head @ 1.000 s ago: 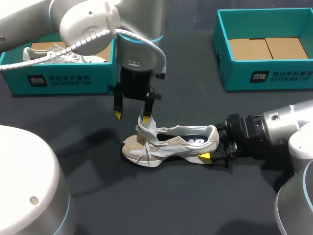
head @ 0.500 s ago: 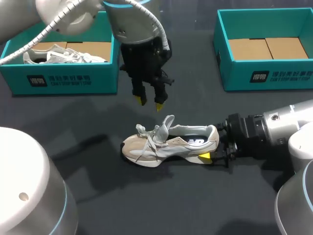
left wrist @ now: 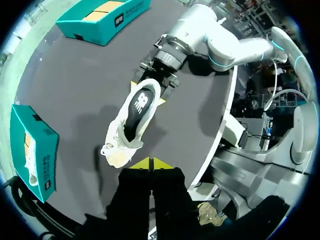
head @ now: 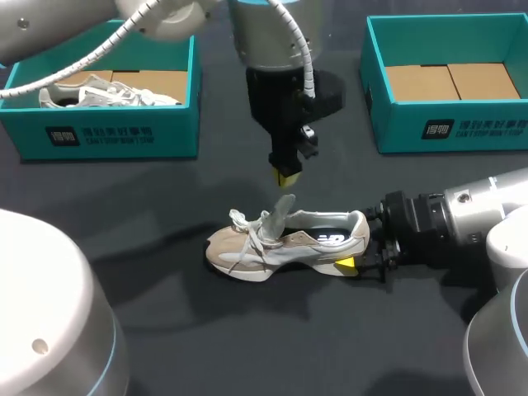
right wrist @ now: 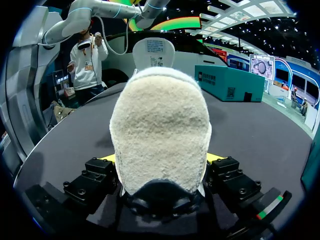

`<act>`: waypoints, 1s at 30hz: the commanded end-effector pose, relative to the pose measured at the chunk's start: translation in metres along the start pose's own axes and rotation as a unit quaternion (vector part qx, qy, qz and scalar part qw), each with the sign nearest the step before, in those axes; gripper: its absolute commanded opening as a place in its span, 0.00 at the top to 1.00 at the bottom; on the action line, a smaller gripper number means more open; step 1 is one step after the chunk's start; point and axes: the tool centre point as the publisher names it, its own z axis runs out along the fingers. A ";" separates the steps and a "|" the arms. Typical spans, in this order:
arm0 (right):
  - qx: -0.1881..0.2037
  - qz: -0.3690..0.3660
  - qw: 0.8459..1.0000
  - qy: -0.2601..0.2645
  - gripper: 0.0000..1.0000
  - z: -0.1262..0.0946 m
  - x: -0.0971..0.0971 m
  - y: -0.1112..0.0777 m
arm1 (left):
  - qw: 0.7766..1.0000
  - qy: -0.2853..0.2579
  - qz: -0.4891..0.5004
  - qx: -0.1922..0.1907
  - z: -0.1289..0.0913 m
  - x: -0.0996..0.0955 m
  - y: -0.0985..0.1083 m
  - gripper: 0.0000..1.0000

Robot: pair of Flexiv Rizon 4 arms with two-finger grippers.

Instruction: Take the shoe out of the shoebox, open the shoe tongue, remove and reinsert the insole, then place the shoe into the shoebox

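1. Head view: the shoe (head: 285, 239) lies out on the surface (head: 165, 330) at centre, toe toward 9 o'clock; taking it out looks done.
2. The right fingers (head: 346, 264) clasp its heel (right wrist: 160, 145) from 3 o'clock.
3. The left fingers (head: 286, 175), pressed together and empty, hang just above the tongue (head: 280, 213), which stands up: opening seems done.
4. The insole (left wrist: 137, 107) still lies inside; pulling it, refitting it and boxing the shoe remain.
5. An empty box (head: 450, 132) waits at 1 o'clock; the second box (head: 107, 136) at 10 o'clock holds another shoe (head: 99, 89).
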 end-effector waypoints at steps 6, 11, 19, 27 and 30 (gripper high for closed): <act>0.001 0.000 1.000 0.000 1.00 0.001 0.000 -0.002 | 0.980 0.020 0.194 0.044 0.021 -0.004 -0.016 1.00; 0.001 0.000 1.000 0.000 1.00 0.001 0.000 -0.002 | 0.969 0.028 0.232 0.081 0.043 -0.007 -0.027 1.00; 0.001 0.000 1.000 0.000 1.00 0.001 0.000 -0.002 | 0.969 0.028 0.232 0.081 0.043 -0.007 -0.027 1.00; 0.001 0.000 1.000 0.000 1.00 0.001 0.000 -0.002 | 0.956 0.027 0.278 0.093 0.088 -0.008 -0.043 1.00; 0.001 0.000 1.000 0.000 1.00 0.001 0.000 -0.002 | 0.950 0.021 0.293 0.108 0.101 -0.011 -0.046 1.00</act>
